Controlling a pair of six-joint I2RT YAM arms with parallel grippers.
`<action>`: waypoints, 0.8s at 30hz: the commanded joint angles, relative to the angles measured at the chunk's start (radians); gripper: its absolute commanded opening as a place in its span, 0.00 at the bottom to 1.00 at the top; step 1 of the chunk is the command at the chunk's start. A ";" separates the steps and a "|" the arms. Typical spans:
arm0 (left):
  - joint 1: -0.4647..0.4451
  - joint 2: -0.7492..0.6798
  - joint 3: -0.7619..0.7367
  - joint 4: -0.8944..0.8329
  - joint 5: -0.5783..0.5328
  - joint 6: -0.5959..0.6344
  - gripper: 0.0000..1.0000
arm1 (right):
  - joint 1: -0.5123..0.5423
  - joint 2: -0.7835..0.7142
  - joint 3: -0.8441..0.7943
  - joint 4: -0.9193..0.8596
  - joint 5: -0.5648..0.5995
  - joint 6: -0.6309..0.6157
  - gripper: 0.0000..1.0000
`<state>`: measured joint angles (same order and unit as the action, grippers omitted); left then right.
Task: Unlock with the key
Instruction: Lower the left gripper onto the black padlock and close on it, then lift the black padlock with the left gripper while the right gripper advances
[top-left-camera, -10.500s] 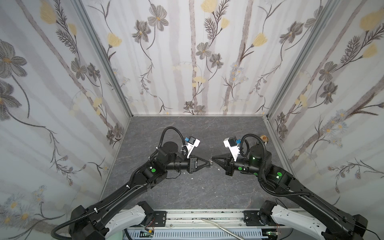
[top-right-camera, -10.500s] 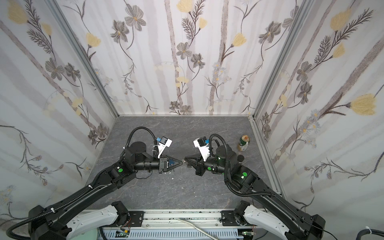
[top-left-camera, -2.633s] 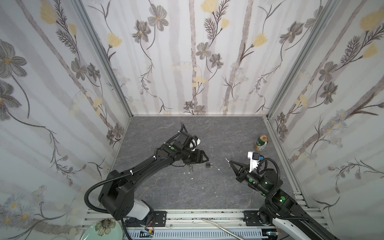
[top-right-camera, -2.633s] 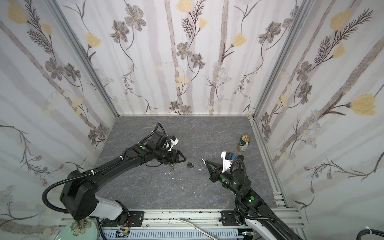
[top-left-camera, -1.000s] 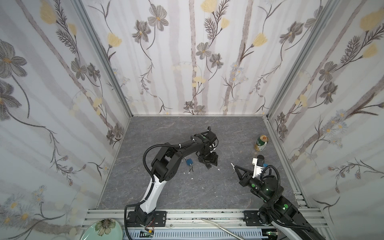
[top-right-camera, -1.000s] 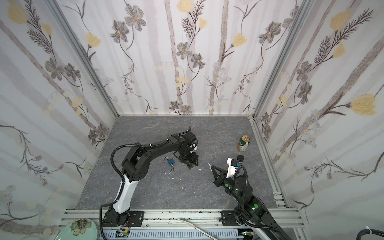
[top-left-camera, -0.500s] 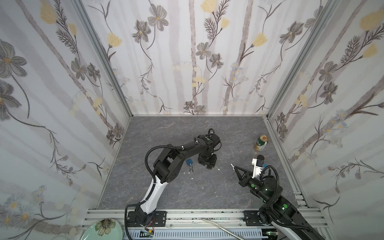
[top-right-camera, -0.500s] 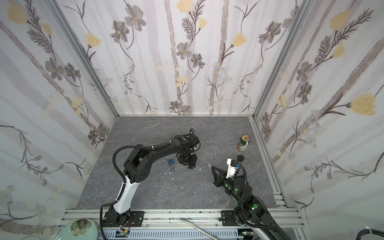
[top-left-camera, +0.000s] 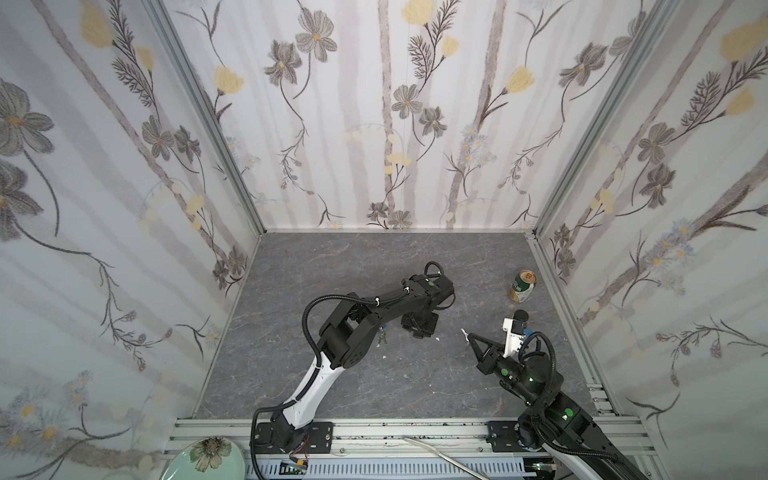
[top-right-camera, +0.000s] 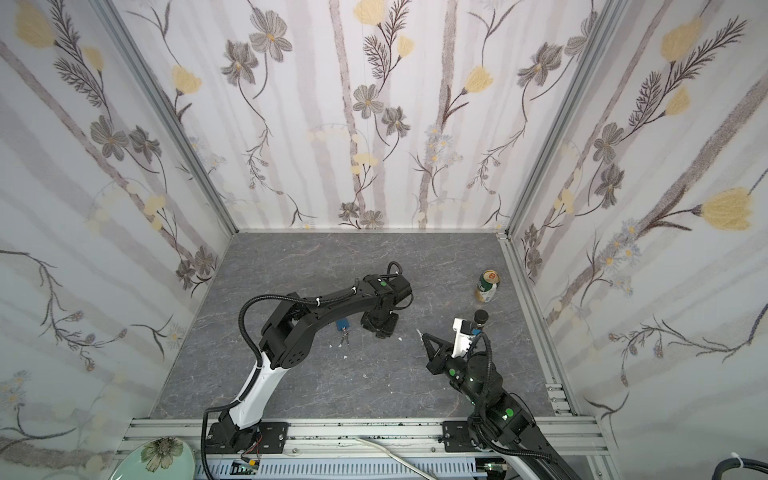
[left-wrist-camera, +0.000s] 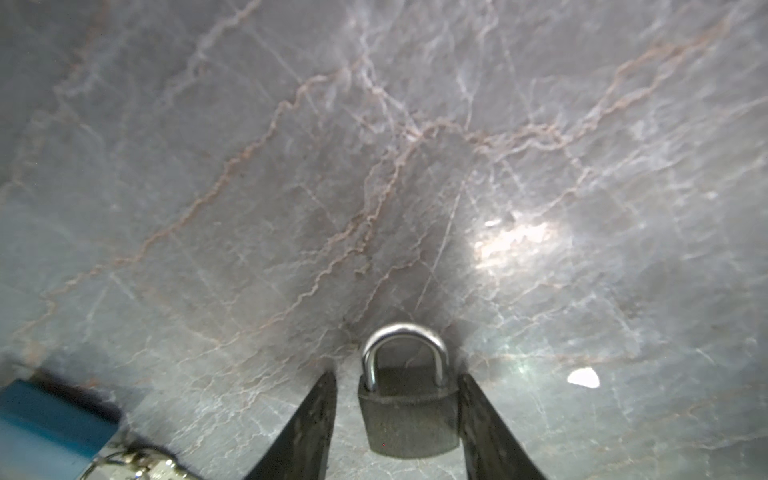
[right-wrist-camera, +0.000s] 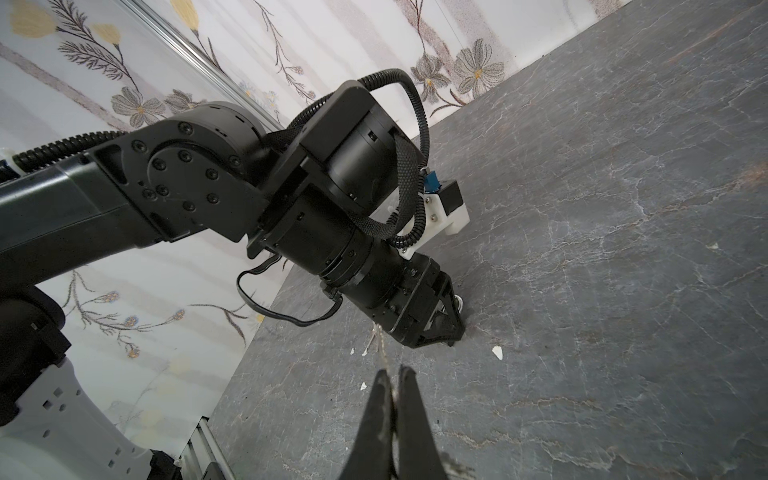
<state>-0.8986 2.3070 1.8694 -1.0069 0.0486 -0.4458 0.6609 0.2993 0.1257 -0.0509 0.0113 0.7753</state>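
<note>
A dull grey padlock (left-wrist-camera: 409, 409) with a shiny shackle lies flat on the dark marble tabletop (left-wrist-camera: 374, 166). My left gripper (left-wrist-camera: 397, 376) points down over it with one finger on each side. One finger touches the lock's body and a narrow gap shows at the other. In both top views this gripper (top-left-camera: 419, 328) (top-right-camera: 379, 324) hides the lock. My right gripper (right-wrist-camera: 395, 370) is shut on a thin key (right-wrist-camera: 383, 357), whose blade sticks out past the fingertips. It hovers to the right of the lock (top-left-camera: 469, 336), with the key (top-left-camera: 463, 331) aimed towards it.
A blue tag (top-right-camera: 343, 324) on a ring of spare keys (top-right-camera: 344, 338) lies just left of the left gripper. A green and gold can (top-left-camera: 523, 285) stands at the right wall. Small white scraps (top-left-camera: 437, 338) dot the tabletop. A floral plate (top-left-camera: 208, 457) sits outside the front rail.
The left gripper's jaws have narrowed around the padlock over the last second, and its wrist has shifted slightly. The right arm with the key has stayed still.
</note>
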 joint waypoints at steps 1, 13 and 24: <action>0.000 0.020 -0.009 -0.033 -0.007 -0.032 0.41 | 0.000 -0.003 -0.002 0.004 0.018 0.004 0.00; -0.002 0.011 -0.038 -0.009 0.007 -0.051 0.16 | -0.004 -0.009 -0.012 0.008 0.021 0.009 0.00; 0.034 -0.200 -0.188 0.097 -0.042 -0.129 0.16 | -0.004 0.067 -0.028 0.093 -0.011 -0.005 0.00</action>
<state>-0.8761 2.1540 1.7084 -0.9417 0.0425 -0.5365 0.6571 0.3435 0.1020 -0.0288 0.0128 0.7761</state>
